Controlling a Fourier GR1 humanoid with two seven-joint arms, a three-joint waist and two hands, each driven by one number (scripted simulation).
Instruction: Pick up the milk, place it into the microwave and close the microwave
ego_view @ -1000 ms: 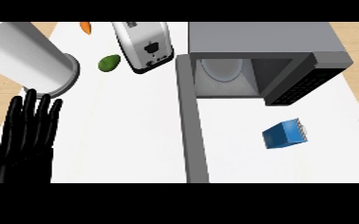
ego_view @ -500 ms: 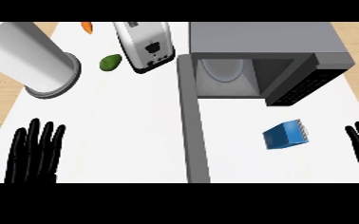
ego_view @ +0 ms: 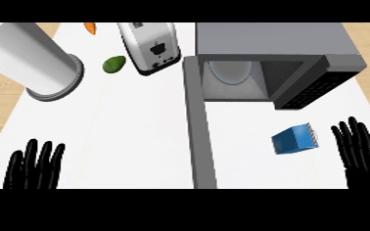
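The blue milk carton (ego_view: 294,139) is seen standing on the white bench (ego_view: 123,127), in front of the microwave (ego_view: 274,39) and outside it, right of the swung-out microwave door (ego_view: 203,137). The microwave is open; a pale turntable plate (ego_view: 231,72) is visible in the cavity, and a dark gridded panel (ego_view: 316,85) is seen at its right side.

The right robot hand (ego_view: 354,156) is shown at the view's right edge, just beside the carton but apart from it, fingers straight and spread, nothing held. The left robot hand (ego_view: 33,172) is shown at the lower left, well apart from the carton, fingers up and spread, nothing held.

A silver toaster (ego_view: 150,46) is placed at the back, left of the microwave. A green fruit (ego_view: 113,64), possibly an avocado, is lying just left of the toaster. An orange item (ego_view: 89,28) is partly cut off at the top edge. A large metal cylinder (ego_view: 43,66) is standing at the far left.
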